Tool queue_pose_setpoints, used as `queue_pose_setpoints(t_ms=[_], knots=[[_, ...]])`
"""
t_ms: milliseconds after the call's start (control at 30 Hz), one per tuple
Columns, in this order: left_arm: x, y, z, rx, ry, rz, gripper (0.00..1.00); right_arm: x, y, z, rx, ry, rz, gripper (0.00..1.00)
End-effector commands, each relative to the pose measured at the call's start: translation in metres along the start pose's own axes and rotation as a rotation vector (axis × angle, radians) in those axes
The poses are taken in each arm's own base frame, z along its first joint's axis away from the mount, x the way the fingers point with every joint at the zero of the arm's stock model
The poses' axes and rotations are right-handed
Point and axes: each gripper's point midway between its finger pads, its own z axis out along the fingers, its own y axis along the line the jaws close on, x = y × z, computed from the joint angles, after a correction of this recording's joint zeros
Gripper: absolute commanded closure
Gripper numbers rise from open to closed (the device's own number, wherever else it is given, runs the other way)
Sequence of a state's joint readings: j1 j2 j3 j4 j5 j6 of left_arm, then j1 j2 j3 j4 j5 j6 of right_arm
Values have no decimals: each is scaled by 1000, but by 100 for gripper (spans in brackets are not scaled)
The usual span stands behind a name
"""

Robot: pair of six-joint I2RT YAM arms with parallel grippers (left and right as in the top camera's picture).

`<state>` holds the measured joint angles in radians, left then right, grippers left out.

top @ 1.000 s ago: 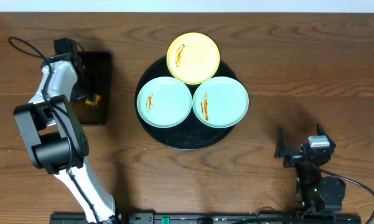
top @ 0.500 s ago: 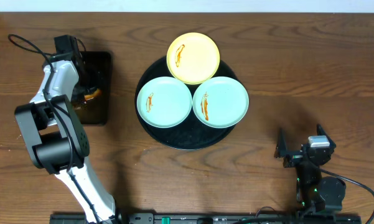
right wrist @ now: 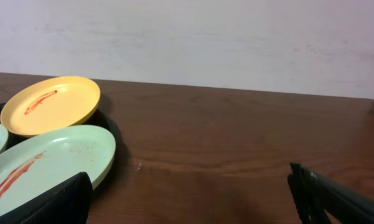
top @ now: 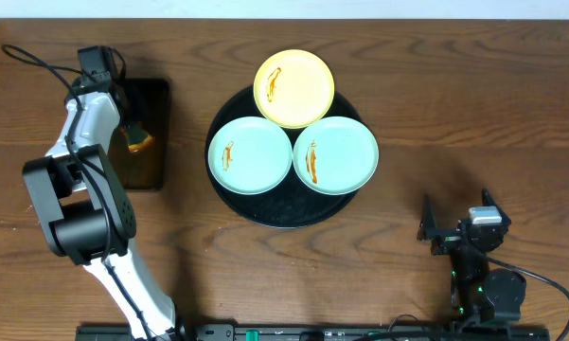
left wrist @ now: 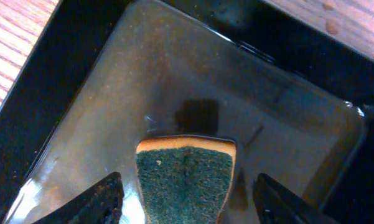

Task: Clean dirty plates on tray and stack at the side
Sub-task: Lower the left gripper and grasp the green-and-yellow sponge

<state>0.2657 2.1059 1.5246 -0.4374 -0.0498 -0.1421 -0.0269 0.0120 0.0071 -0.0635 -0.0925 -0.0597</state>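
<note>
The left gripper (left wrist: 188, 186) is open around an upright green-and-yellow scouring sponge (left wrist: 185, 163) above the brownish liquid (left wrist: 174, 81) in the small rectangular black tray (left wrist: 56, 93). The right gripper (right wrist: 190, 177) is sitting spread wide and empty. If soaked, the sponge is likely to drip on the wooden table (top: 189, 57) in transit. The three sauce-streaked round plates (top: 250, 155) are lying on the large round black tray (top: 284, 216). Only the overhead view is showing all three plates whole, and only the left wrist view the liquid.

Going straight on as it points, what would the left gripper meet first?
Probably the liquid in the small black tray: the left gripper has a sponge between its open fingers. Height unclear.
</note>
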Motion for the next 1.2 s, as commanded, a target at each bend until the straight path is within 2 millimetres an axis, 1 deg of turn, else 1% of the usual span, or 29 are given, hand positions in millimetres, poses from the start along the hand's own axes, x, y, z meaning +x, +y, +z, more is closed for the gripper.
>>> queue_pose_setpoints(t_ms=[0,67,100,167,200,233,267,300,333,367,400,467,500,567,600,633,700,733,800,933,1000,1100,1133,1167], knots=[[6,7,17,-41,27,12,34,0,2,0,-5,0,-9,1],[11,7,23,-44,43,14,35,0,2,0,-5,0,-9,1],[11,7,23,-44,41,14,40,0,2,0,-5,0,-9,1],[8,6,23,-41,30,13,52,0,2,0,-5,0,-9,1],[8,6,23,-42,31,13,61,0,2,0,-5,0,-9,1],[8,7,23,-43,31,13,69,0,2,0,-5,0,-9,1],[8,7,23,-42,30,12,73,0,2,0,-5,0,-9,1],[8,7,22,-43,29,12,81,0,2,0,-5,0,-9,1],[7,9,22,-52,26,12,91,0,2,0,-5,0,-9,1],[6,9,20,-56,21,12,92,0,2,0,-5,0,-9,1],[3,9,17,-54,12,10,93,0,2,0,-5,0,-9,1],[-7,8,3,-47,-21,6,92,0,2,0,-5,0,-9,1],[-10,8,-1,-45,-31,4,87,0,2,0,-5,0,-9,1],[-14,8,-9,-42,-43,3,53,0,2,0,-5,0,-9,1],[-13,9,-11,-43,-37,4,40,0,2,0,-5,0,-9,1],[-7,10,-12,-47,-15,7,33,0,2,0,-5,0,-9,1],[9,12,-12,-56,52,11,30,0,2,0,-5,0,-9,1],[21,9,-12,-35,102,15,30,0,2,0,-5,0,-9,1],[30,3,-13,7,142,15,31,0,2,0,-5,0,-9,1],[44,-9,-16,81,203,10,32,0,2,0,-5,0,-9,1],[52,-9,-15,78,226,-2,35,0,2,0,-5,0,-9,1],[55,-8,-12,76,232,-2,36,0,2,0,-5,0,-9,1],[55,-8,-11,77,231,-2,39,0,2,0,-5,0,-9,1],[55,-9,-10,77,227,-1,44,0,2,0,-5,0,-9,1]])
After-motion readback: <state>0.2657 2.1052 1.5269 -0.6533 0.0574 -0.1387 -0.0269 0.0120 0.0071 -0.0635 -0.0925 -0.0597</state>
